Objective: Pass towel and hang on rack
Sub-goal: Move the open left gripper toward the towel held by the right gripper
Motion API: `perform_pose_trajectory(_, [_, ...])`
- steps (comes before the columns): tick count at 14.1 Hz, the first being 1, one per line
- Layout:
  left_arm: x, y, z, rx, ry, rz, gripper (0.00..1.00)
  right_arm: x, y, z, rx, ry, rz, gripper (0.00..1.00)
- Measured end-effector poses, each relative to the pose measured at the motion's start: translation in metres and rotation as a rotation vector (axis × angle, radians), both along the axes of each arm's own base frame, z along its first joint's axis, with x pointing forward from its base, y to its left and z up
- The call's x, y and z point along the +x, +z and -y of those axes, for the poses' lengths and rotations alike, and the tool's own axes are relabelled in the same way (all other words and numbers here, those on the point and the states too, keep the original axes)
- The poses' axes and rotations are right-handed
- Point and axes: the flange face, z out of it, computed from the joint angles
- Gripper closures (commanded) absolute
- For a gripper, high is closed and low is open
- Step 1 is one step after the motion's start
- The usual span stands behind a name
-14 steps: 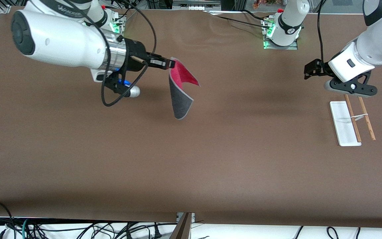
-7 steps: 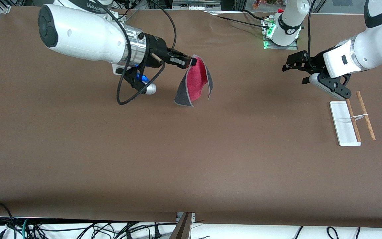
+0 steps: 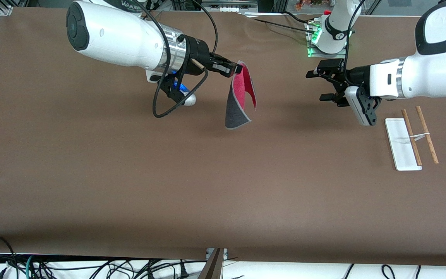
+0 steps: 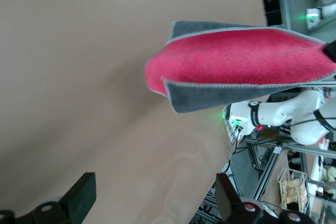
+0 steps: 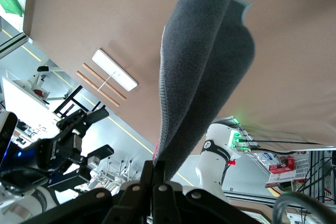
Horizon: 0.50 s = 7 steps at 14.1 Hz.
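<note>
Pink-red towel [image 3: 241, 99] hangs pinched in your right hand [image 3: 237, 69] over the table [image 3: 130, 174]; your left hand [image 3: 318, 85] gapes empty, near the rack [image 3: 410, 139].

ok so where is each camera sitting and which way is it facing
Front view: high across the table, facing both arms; right gripper holds the towel up, left gripper open in the air, rack at the left arm's end.
Left wrist view: looks past its own fingertips at the towel.
Right wrist view: looks along its shut gripper clamping the towel; rack and left gripper farther off.
Shared: the towel shows in all three.
</note>
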Motion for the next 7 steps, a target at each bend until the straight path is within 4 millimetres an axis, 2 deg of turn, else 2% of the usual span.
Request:
perform_pose_trajectory(5, [0.027,-0.038,0.012,-0.226,-0.102,0.166,0.00,0.000,0.000,0.000,0.000,0.000,0.000,1.00])
perform_pose_trajectory(7, [0.034,-0.043,0.023,-0.261,-0.127,0.263,0.00,0.000,0.000,0.000,0.000,-0.001,-0.001,1.00])
